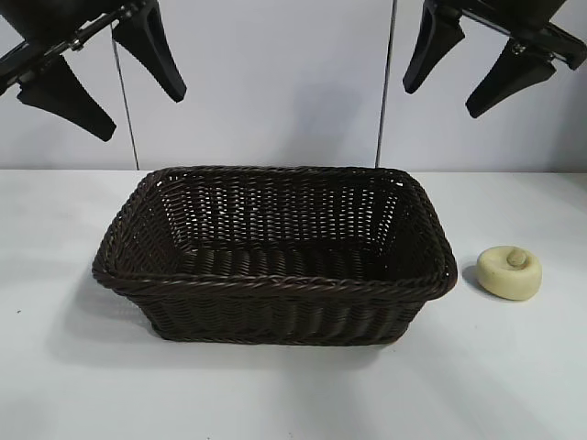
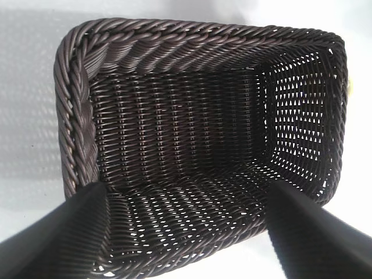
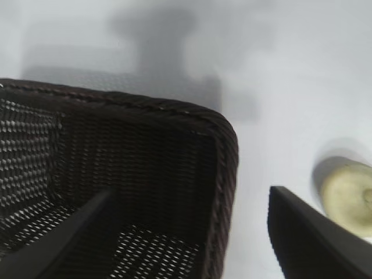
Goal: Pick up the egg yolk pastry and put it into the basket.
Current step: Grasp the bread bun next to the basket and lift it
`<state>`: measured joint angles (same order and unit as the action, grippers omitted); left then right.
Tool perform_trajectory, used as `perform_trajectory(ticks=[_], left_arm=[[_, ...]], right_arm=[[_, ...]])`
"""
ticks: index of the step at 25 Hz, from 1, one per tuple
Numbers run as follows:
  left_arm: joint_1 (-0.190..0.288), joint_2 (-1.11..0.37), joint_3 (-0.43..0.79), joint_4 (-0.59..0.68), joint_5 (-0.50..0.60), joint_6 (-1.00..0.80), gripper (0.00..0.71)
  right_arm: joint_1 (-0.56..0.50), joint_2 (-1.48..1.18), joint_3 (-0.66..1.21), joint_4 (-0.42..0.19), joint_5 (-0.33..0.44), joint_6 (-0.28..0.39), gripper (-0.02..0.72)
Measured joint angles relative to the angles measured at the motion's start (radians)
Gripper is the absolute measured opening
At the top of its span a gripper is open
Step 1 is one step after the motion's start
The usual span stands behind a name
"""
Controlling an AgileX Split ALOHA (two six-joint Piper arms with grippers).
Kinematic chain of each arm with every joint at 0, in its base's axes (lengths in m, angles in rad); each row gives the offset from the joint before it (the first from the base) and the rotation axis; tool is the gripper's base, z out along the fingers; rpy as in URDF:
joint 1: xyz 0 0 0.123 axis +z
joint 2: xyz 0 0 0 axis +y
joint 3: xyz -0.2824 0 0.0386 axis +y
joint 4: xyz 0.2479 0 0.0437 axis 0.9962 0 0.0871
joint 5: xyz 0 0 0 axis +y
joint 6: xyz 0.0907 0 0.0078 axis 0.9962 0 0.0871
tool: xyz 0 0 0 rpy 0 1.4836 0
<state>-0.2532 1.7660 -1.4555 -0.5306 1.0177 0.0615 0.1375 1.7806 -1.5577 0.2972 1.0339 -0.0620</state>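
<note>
Currently egg yolk pastry (image 1: pixel 509 272) sits on table (image 1: pixel 293 394) just beside basket (image 1: pixel 275 285), off its right end, knob up. Right gripper (image 1: pixel 481 64) high above, fingers spread wide, empty; pastry lies below and slightly right of it. Left gripper (image 1: pixel 103 78) likewise agape, empty, over basket's far-left side. Right arm nearer; judged it should descend. Pastry round, no axis preference.

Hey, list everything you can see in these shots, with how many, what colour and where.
basket: one, dark brown wicker, centre of the table, nothing inside.
egg yolk pastry: one, pale yellow with a small knob on top, on the table beside the basket's right end, not touching it.
table: one, white, under everything.
left gripper: one, black, raised above the basket's left end, jaws open.
right gripper: one, black, raised above the basket's right end, jaws open.
</note>
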Motion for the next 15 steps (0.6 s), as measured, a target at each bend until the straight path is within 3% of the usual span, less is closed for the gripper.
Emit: perform_trajectory(ticks=[3,7,15], left_arm=[[0.0,0.0,0.0,0.0,0.0,0.0,0.553],[0.0,0.0,0.0,0.0,0.0,0.0,0.553],[0.0,0.0,0.0,0.0,-0.001,0.0,0.553]], right_arm=[[0.0,0.0,0.0,-0.095,0.019,-0.005,0.519],[-0.018,0.0,0.0,-0.175,0.03,0.003,0.519],[-0.143,0.03,0.004,-0.211,0.07,0.017,0.519]])
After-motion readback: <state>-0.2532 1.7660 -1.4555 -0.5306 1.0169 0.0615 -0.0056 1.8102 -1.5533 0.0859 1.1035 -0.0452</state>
